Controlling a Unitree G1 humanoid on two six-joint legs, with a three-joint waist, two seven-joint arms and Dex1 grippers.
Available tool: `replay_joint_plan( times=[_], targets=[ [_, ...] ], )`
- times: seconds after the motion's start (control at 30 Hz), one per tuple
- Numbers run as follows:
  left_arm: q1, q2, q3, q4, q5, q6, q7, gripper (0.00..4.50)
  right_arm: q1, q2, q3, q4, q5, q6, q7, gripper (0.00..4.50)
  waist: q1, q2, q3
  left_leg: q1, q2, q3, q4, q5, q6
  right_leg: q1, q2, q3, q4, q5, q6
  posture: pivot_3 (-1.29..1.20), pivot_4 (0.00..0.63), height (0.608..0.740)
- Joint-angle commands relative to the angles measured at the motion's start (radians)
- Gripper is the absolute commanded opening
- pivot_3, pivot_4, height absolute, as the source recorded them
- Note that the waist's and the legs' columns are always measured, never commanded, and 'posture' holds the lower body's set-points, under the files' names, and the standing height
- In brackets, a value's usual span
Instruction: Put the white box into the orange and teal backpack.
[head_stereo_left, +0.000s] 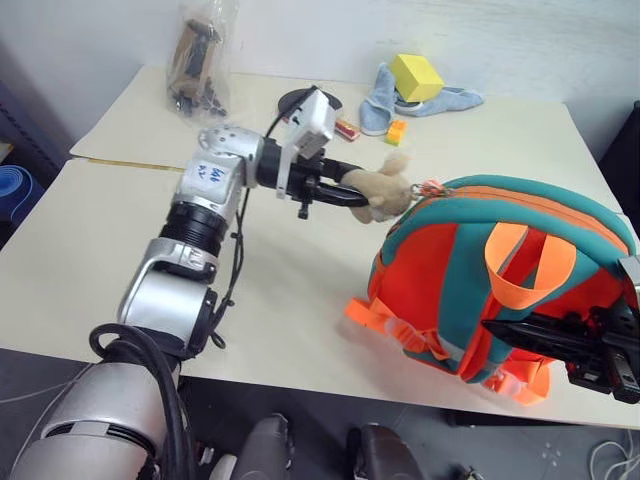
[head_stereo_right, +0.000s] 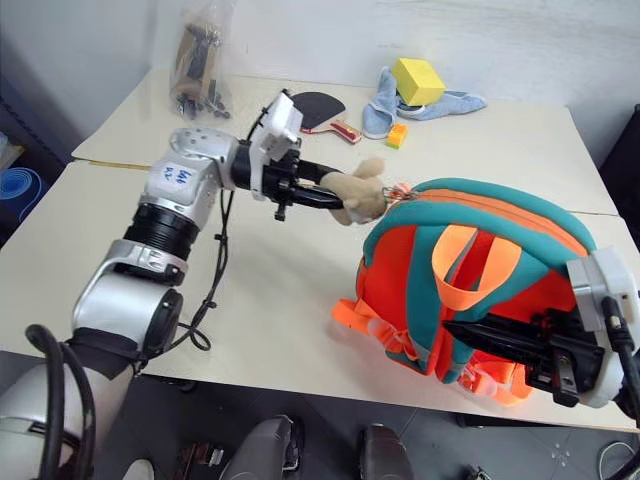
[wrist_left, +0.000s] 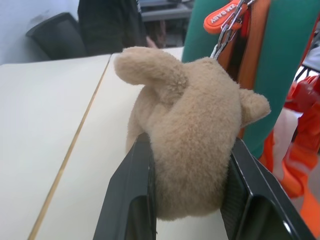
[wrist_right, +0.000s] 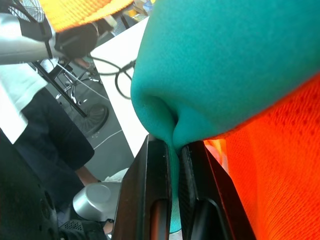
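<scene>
We saw the left claw (wrist_left: 192, 200) part closed around the plush charm (wrist_left: 190, 145), one black finger (wrist_left: 131, 200) pressed on each side of its tan body. The charm hung by a small chain from an orange tag (wrist_left: 222, 14) at the top of the backpack (head_stereo_left: 470, 290); the tag's white lettering ended in "BABY", the rest unreadable. The right claw (wrist_right: 172, 195) was pinched tight on a fold of the backpack's teal trim, at the side of the backpack nearest the robot. The backpack stood on the worktop (head_stereo_left: 90, 250), its orange loop handle facing the robot. Blue handwriting marked the left forearm (head_stereo_left: 212, 172), too small for us to read. We could not find the white box around the backpack.
</scene>
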Motion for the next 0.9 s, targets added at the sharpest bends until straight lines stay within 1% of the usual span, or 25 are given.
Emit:
replay_joint_plan(
  times=[0.03,0.13,0.2,0.27,0.33,0.5,0.53,0.63,0.7,0.73,0.8,0.83,0.9],
  targets=[
    [-0.013,0.052,0.009,0.046,0.042,-0.073,-0.041,1.17,0.016,0.008,-0.039,-0.004,-0.002,-0.018,0.017,0.00,0.000,0.000,0.000,0.000,0.000,0.000,0.000,0.000,0.000,0.000,0.000,0.000,0.000,0.000,0.000,0.00,0.150,0.740],
    [0.036,0.065,-0.023,0.046,0.084,-0.146,-0.074,1.17,0.024,0.009,-0.038,0.000,-0.010,-0.023,0.021,0.00,0.002,0.000,0.000,0.000,0.000,0.000,0.000,0.000,0.000,0.000,0.000,0.000,0.000,0.000,0.000,0.00,0.150,0.740],
    [0.091,0.045,-0.059,0.038,0.129,-0.216,-0.058,1.17,0.026,0.008,-0.036,0.004,-0.013,-0.027,0.020,0.00,0.003,0.000,0.000,0.000,0.000,0.000,0.000,0.000,0.000,0.000,0.000,0.000,0.000,0.000,0.000,0.00,0.150,0.740],
    [0.150,0.021,-0.122,0.040,0.215,-0.344,-0.006,1.17,0.027,0.002,-0.038,0.010,-0.014,-0.027,0.019,0.00,0.004,0.000,0.000,0.000,0.000,0.000,0.000,0.000,0.000,0.000,-0.001,0.000,0.000,0.000,0.000,0.00,0.150,0.740],
    [0.177,0.009,-0.157,0.052,0.274,-0.432,0.036,1.17,0.027,-0.002,-0.040,0.015,-0.015,-0.027,0.020,0.00,0.005,0.000,0.000,0.000,0.000,0.000,0.000,0.000,0.000,0.000,-0.001,0.000,0.000,0.000,0.000,0.00,0.150,0.740],
    [0.224,-0.052,-0.226,0.054,0.386,-0.537,0.179,1.17,0.021,-0.008,-0.047,0.035,-0.039,-0.034,0.029,0.00,0.005,0.000,0.000,0.000,0.000,0.000,0.000,-0.001,0.001,0.001,-0.001,0.000,0.000,0.000,0.000,0.00,0.150,0.740],
    [0.231,-0.057,-0.232,0.047,0.394,-0.548,0.189,1.17,0.018,-0.006,-0.043,0.037,-0.048,-0.039,0.028,0.00,0.005,0.000,0.000,0.001,0.000,0.000,0.000,-0.001,0.001,0.001,-0.001,0.000,-0.001,0.000,0.000,0.00,0.150,0.740],
    [0.261,-0.078,-0.172,-0.045,0.278,-0.373,0.109,1.17,0.005,0.006,-0.003,0.042,-0.137,-0.079,0.020,0.00,0.004,0.000,0.000,0.001,0.000,0.000,0.001,-0.001,0.001,0.001,-0.001,0.000,0.000,0.000,0.000,0.00,0.150,0.740],
    [0.274,-0.051,-0.132,-0.102,0.212,-0.249,0.042,1.91,0.026,-0.008,0.007,0.057,-0.165,-0.064,0.049,0.65,0.004,0.000,0.000,0.000,0.000,0.000,0.000,-0.001,0.001,0.000,-0.001,0.000,0.000,0.000,0.000,0.00,0.150,0.740],
    [0.281,-0.038,-0.119,-0.128,0.190,-0.200,0.016,2.15,0.038,-0.012,0.007,0.060,-0.179,-0.062,0.069,0.96,0.004,0.000,0.000,0.000,0.000,0.000,0.000,-0.001,0.001,0.000,-0.001,0.000,0.000,0.000,0.000,0.00,0.150,0.740],
    [0.311,0.015,-0.082,-0.199,0.133,-0.089,-0.041,2.83,0.071,-0.019,0.001,0.077,-0.266,-0.090,0.105,1.63,0.001,0.000,0.000,0.000,0.000,0.000,-0.001,0.000,0.000,0.000,0.000,0.000,0.001,0.000,0.000,0.00,0.150,0.740],
    [0.323,0.031,-0.073,-0.227,0.119,-0.055,-0.052,3.11,0.079,-0.019,-0.003,0.084,-0.293,-0.100,0.116,1.93,0.000,0.000,0.000,0.000,0.000,0.000,-0.001,0.000,0.000,0.000,0.000,0.000,0.001,0.000,0.000,0.00,0.150,0.740],
    [0.379,0.117,-0.026,-0.331,0.049,0.060,-0.109,3.81,0.131,-0.037,-0.083,0.142,-0.326,-0.085,0.191,2.70,-0.005,0.000,0.000,0.000,0.000,0.000,-0.001,0.000,0.000,0.000,0.000,0.000,0.001,0.000,0.000,0.00,0.150,0.740]
  ],
)
